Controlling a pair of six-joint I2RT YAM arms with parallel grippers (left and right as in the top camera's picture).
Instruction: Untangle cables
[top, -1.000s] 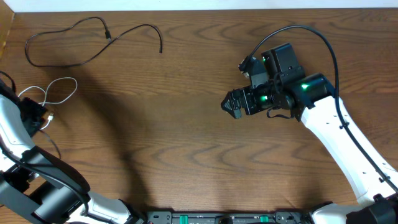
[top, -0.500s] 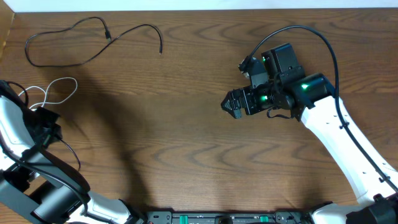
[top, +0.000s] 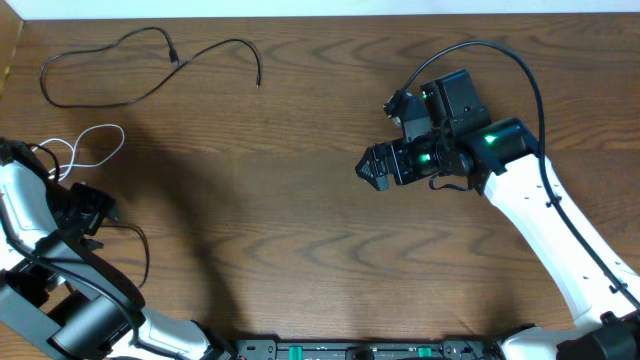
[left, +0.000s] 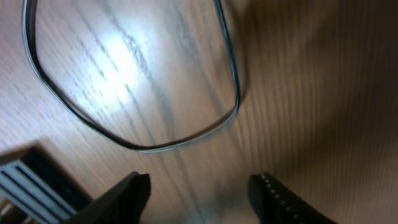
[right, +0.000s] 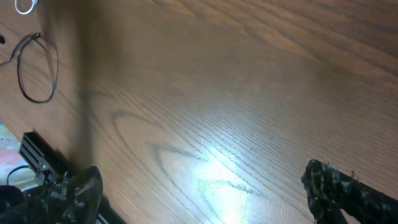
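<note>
Three cables: all lying on the table (top: 300, 250), none held.
First black cable (top: 43, 82): far left part, alone, well apart from the others.
White cable (top: 121, 137): small loop near the left edge.
Second black cable (left: 149, 148): loop just ahead of the left gripper.
Left gripper (left: 199, 190): fingers apart, nothing between them.
Right gripper (right: 202, 186): wide open above bare wood, mid-table.

At the near left edge, the left arm (top: 22, 210) lay with its white link angled inward and a dark wrist. The left gripper (left: 200, 185) pointed downward, jaws apart with nothing between them. From lower right, the right arm (top: 530, 215) reached in, elbow bent, with green lights lit near the wrist. The right gripper (right: 202, 177) faced left, jaws spread wide and empty.
</note>
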